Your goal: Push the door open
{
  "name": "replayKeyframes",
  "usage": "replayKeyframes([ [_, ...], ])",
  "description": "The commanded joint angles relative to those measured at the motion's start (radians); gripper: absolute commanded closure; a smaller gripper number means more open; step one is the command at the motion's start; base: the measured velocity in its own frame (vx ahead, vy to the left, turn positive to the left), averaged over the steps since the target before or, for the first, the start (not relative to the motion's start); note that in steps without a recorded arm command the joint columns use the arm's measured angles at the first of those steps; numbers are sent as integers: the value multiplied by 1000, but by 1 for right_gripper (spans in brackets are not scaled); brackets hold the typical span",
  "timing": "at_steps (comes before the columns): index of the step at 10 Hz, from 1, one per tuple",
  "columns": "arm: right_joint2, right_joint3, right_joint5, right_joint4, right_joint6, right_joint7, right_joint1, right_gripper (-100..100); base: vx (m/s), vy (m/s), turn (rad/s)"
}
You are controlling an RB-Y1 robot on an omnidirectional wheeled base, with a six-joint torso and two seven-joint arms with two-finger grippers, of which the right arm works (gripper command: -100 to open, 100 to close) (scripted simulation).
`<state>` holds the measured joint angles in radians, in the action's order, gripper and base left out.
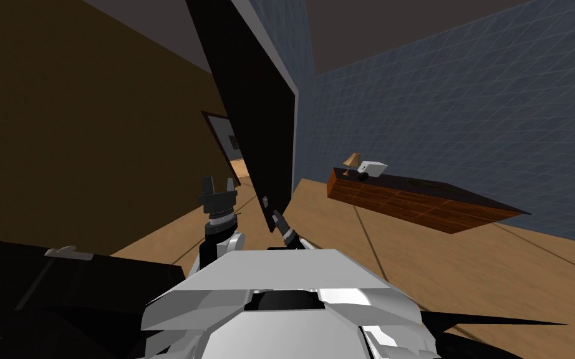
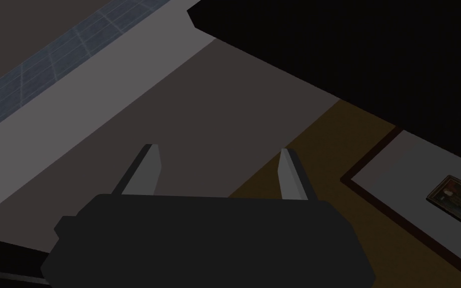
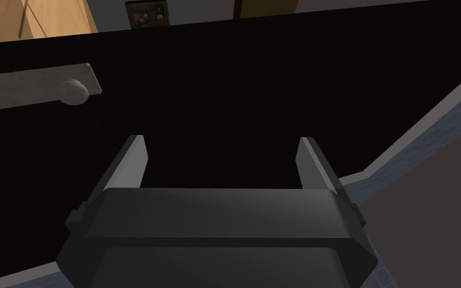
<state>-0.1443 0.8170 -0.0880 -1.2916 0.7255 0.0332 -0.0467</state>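
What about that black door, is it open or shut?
Partly open. The door stands angled out from the blue wall, and past its edge by the knob another room's floor and a picture show.

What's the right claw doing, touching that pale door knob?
Apart. The right wrist view shows the knob off beside the open right claw, with bare black door between them.

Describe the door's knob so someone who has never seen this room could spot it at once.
Find the tall black door standing ajar between the brown wall and the blue-grey tiled wall. On its face, near the right gripper with its fingers open, sits a pale speckled plate with a round knob at one end. Nothing else on the black door is light.
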Motion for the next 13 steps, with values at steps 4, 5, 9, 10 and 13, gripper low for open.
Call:
replayKeyframes([
  [4, 3, 84, 2, 113, 13, 15, 42, -100, 113, -16, 0],
  [5, 2, 97, 2, 130, 14, 19, 49, -100, 134, -24, 5],
  [9, 0, 136, 2, 180, 19, 29, 71, -100, 80, -10, 0],
  [10, -1, 158, 2, 210, 21, 34, 84, -100, 126, -11, 0],
  [13, -3, 192, 2, 254, 25, 43, 103, -100, 119, -20, 2],
])
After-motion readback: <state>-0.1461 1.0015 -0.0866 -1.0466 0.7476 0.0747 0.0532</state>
